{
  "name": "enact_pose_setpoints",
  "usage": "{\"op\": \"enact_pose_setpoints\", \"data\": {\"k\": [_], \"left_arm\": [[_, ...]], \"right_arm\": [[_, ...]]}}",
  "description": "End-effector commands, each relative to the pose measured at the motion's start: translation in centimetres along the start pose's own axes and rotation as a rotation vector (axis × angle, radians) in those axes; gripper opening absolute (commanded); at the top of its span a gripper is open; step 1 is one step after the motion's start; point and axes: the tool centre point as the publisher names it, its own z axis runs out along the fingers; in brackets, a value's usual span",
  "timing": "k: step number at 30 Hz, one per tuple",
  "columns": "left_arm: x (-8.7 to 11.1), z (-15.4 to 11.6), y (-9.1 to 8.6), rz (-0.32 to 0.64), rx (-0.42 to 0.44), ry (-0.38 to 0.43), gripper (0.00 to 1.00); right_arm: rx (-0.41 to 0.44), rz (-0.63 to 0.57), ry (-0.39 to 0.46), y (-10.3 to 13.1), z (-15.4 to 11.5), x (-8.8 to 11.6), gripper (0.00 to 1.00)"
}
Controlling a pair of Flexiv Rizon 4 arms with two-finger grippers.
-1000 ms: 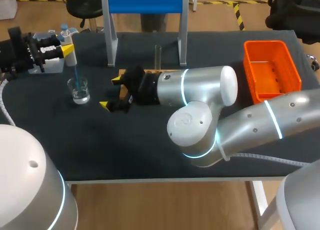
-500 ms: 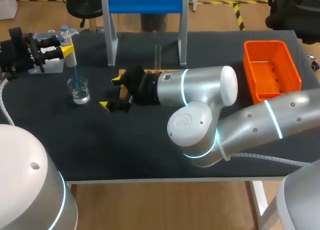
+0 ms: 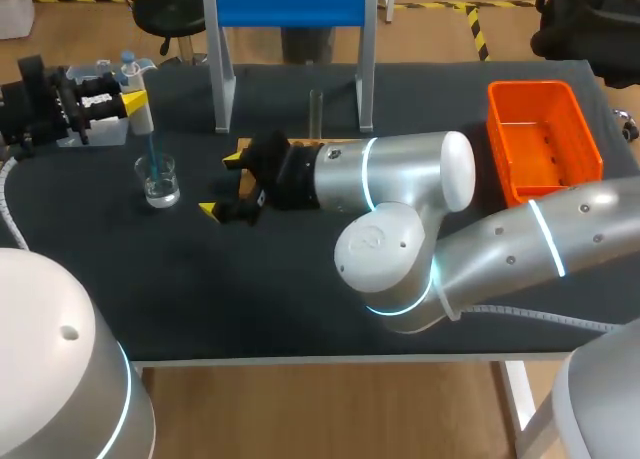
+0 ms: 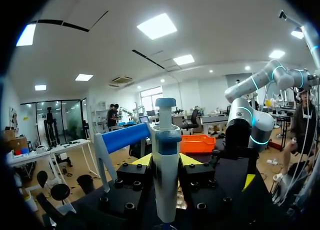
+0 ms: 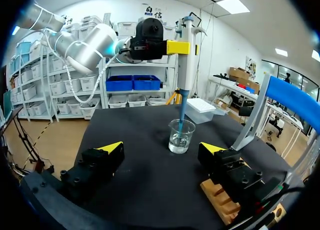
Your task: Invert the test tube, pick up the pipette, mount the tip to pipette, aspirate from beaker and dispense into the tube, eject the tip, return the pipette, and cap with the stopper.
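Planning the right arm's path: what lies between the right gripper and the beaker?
Nothing: bare table separates right gripper from beaker, seen in right wrist view.

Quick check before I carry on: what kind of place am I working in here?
It looks like a lab bench set up for liquid handling, probably a test rig. The left gripper holds a pipette with its tip in a glass beaker, and a test tube stands upright on the black table.

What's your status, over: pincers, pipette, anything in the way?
Left pincer shut on pipette, tip in beaker. Right pincer open, empty, beside beaker. Right arm may crowd the route to the tube.
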Motion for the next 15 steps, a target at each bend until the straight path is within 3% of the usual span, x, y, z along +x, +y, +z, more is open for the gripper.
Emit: {"op": "enact_pose_setpoints", "data": {"k": [1, 15], "left_arm": [[-0.19, 0.01, 0.25, 0.000, 0.005, 0.001, 0.00], [-0.30, 0.00, 0.69, -0.014, 0.008, 0.001, 0.00]], "right_arm": [[0.001, 0.000, 0.003, 0.02, -0.01, -0.08, 1.00], [0.001, 0.000, 0.003, 0.02, -0.01, -0.08, 1.00]]}}
